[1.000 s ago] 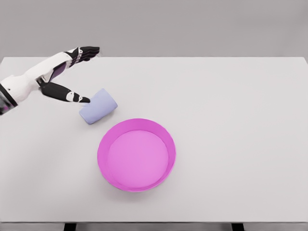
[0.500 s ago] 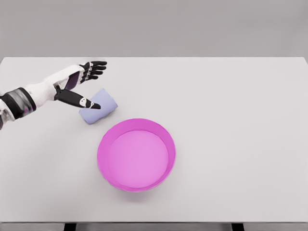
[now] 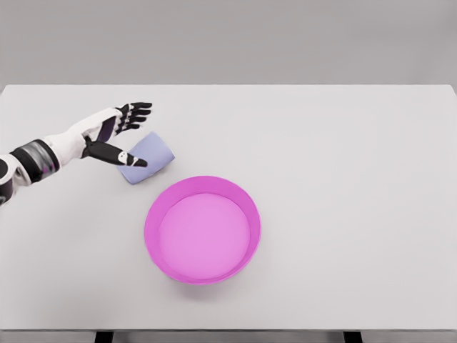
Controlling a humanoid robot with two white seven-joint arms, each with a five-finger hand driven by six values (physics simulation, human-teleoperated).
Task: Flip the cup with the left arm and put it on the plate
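Lying tipped on its side, the pale lavender cup (image 3: 148, 158) sits beside the left hand (image 3: 113, 133), fingers spread.

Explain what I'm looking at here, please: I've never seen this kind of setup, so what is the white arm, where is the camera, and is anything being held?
This is a computer simulation, not real footage. The single picture comes from a camera on a humanoid robot's head, looking down at a white table. The white arm entering from the left is the robot's left arm, ending in a five-finger left hand with dark fingers. The right arm is out of view.

Two things lie on the table: a pale blue cup on its side, and just below and to the right of it a round pink plate with a raised rim.

Nothing is held. The fingers are spread, with the thumb lying over the cup's near edge and the other fingers above its far side, so the hand looks poised to close on the cup. The plate has nothing in it.
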